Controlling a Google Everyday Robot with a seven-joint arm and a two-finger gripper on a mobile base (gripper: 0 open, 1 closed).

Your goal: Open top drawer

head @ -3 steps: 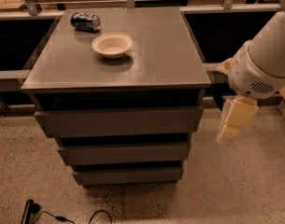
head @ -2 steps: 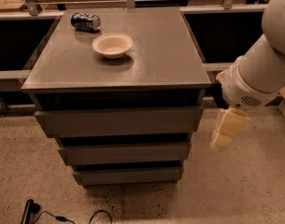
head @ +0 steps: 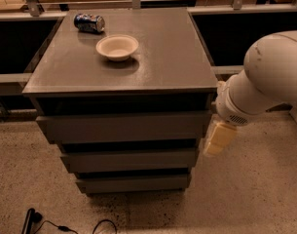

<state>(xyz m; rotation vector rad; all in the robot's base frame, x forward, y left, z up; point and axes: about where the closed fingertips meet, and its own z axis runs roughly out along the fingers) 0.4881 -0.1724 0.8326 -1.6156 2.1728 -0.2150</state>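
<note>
I see a dark grey desk [head: 177,57] with a matte, slightly scuffed top carrying a pale bowl [head: 117,47] near the middle-left and a blue can [head: 89,23] lying on its side at the back-left corner. It stands on a speckled stone floor [head: 255,194], with black panels and a wooden ledge behind. The top drawer [head: 123,126] sits right under the desk top, below a dark gap, with none of its inside showing. Two lower drawer fronts [head: 131,160] step back beneath it. The cream claw [head: 220,138] hangs just beside that drawer's right end, under the bulky white arm [head: 265,82], which the frame's right edge cuts off. The claw is spread wide, but I cannot tell whether it touches the drawer. A black cable [head: 65,226] is clipped off at the bottom.
</note>
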